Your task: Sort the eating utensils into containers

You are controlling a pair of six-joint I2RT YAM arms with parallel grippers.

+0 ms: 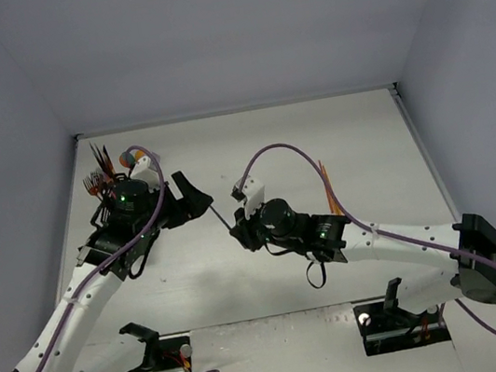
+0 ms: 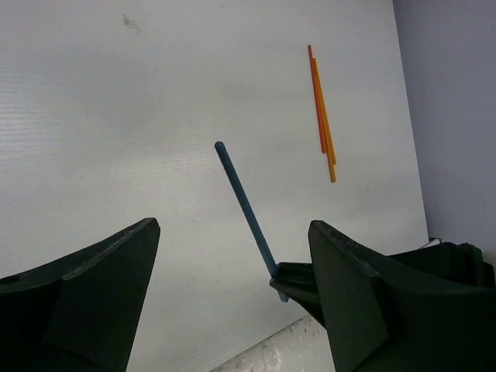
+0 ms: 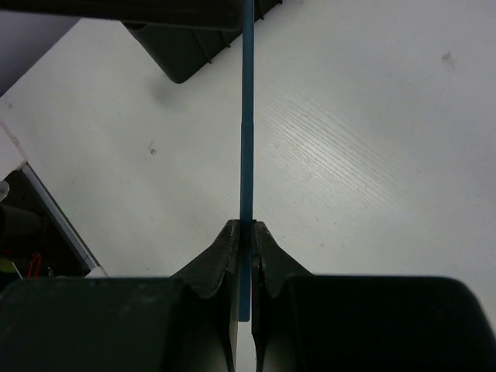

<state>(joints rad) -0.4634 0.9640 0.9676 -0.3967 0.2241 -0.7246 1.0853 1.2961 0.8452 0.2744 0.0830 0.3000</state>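
At the far-left back corner of the white table [image 1: 251,148], forks and other utensils [image 1: 96,180] stand upright in a black wire caddy [image 1: 100,207], which is largely hidden behind the left arm. Just to its right, the left gripper [image 2: 234,226] hangs over the tabletop with its jaws spread wide and the free end of a teal shaft between them, not yet gripped.

Centre table, a slim teal utensil [image 2: 246,209] is the only piece in hand. In the overhead view its long axis runs on a diagonal: the free end points up and to the left, toward the left gripper and away from the arm bases, while the near end is caught low and to the right. From the right wrist camera the shaft runs straight out from the fingers along the gripper's own line, and its far end passes out of the top of the frame in front of the left gripper's dark fingers. That far end is a plain rounded tip, held clear of the table.

The right gripper [image 3: 246,229] is clamped on the teal shaft — fingers pressed flat against both sides.

Further right, well apart from both grippers, thin orange utensils [image 2: 322,116] lie flat side by side, parallel and touching, their long axes running nearly front to back near the table's right edge.
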